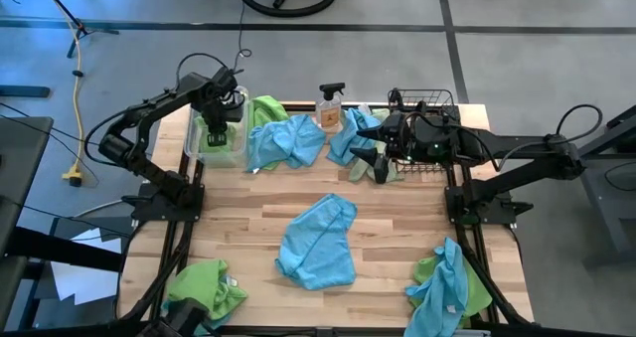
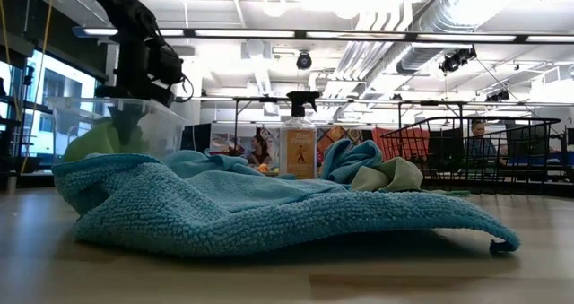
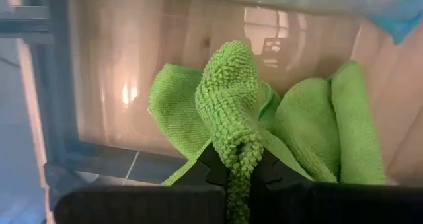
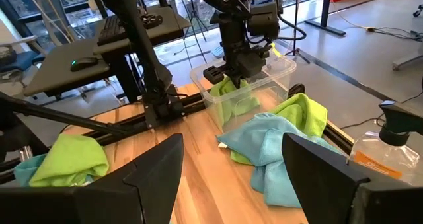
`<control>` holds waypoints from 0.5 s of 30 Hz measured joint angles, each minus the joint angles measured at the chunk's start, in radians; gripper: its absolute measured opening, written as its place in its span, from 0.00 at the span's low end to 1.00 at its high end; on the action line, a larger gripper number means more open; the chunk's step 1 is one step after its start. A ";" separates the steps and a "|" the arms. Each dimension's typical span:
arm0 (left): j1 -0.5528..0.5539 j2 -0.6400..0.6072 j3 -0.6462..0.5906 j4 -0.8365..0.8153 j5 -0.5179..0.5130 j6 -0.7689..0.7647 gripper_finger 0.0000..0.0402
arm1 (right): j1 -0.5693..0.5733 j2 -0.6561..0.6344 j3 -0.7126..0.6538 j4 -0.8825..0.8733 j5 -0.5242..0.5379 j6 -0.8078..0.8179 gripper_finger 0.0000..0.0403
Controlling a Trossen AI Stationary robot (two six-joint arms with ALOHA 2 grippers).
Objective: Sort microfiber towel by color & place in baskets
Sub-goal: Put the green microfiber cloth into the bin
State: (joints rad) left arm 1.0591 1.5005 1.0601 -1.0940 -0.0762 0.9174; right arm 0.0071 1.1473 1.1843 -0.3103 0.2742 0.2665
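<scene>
My left gripper [image 1: 221, 128] points down into the clear plastic tub [image 1: 199, 138] at the far left and is shut on a lime green towel [image 3: 228, 98]. My right gripper [image 4: 234, 178] stands open above the table beside the black wire basket [image 1: 429, 113], with nothing between its fingers. Blue towels [image 1: 288, 143] lie at the table's middle [image 1: 318, 243] and next to the tub. One green towel [image 1: 266, 108] lies to the right of the tub and another [image 1: 204, 289] at the near left corner. A green and blue heap [image 1: 447, 289] lies at the near right corner. My left gripper pinches a bunched fold of the green towel [image 3: 239, 159] between its two fingers, which come from above and point down. The towel hangs slack below them, and its lower folds [image 3: 310, 128] rest on the tub's floor.
A clear spray bottle [image 1: 331, 106] with a black trigger stands at the far edge between the tub and the wire basket. Another blue towel [image 1: 350, 130] lies heaped next to my right gripper. Bare wood shows on either side of the middle blue towel.
</scene>
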 joint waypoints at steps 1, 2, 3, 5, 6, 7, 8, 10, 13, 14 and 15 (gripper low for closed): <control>-0.001 0.000 -0.008 0.000 0.001 0.002 0.00 | 0.000 0.000 0.000 0.000 -0.001 0.006 0.63; -0.001 0.000 -0.018 0.004 0.001 0.003 0.00 | 0.000 0.000 0.000 0.000 -0.002 0.013 0.63; -0.001 0.000 -0.029 0.009 0.001 0.004 0.00 | 0.000 0.000 0.000 0.000 -0.002 0.020 0.63; -0.002 0.000 -0.058 0.029 -0.003 0.004 0.00 | 0.000 0.000 0.000 0.000 -0.002 0.025 0.63; -0.002 0.000 -0.074 0.042 -0.010 0.004 0.00 | 0.000 0.000 0.000 0.000 -0.002 0.025 0.63; -0.001 0.000 -0.089 0.052 -0.012 0.003 0.00 | 0.000 0.000 0.000 0.000 -0.001 0.025 0.63; -0.001 0.000 -0.104 0.061 -0.011 0.004 0.00 | 0.000 0.000 0.000 0.000 -0.002 0.028 0.63; -0.001 0.000 -0.131 0.093 -0.010 0.004 0.00 | 0.000 0.000 0.000 0.000 0.002 0.037 0.63; -0.012 -0.001 -0.142 0.141 -0.033 0.006 0.00 | 0.000 0.000 0.000 0.000 0.006 0.048 0.63; -0.013 -0.001 -0.144 0.161 -0.035 0.005 0.00 | 0.000 0.000 0.000 0.000 0.006 0.048 0.63; -0.013 -0.001 -0.145 0.171 -0.035 0.003 0.00 | 0.000 0.000 0.000 0.000 0.006 0.049 0.63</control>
State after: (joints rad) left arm 1.0458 1.4998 0.9148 -0.9235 -0.1113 0.9206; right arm 0.0071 1.1473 1.1843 -0.3103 0.2802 0.3151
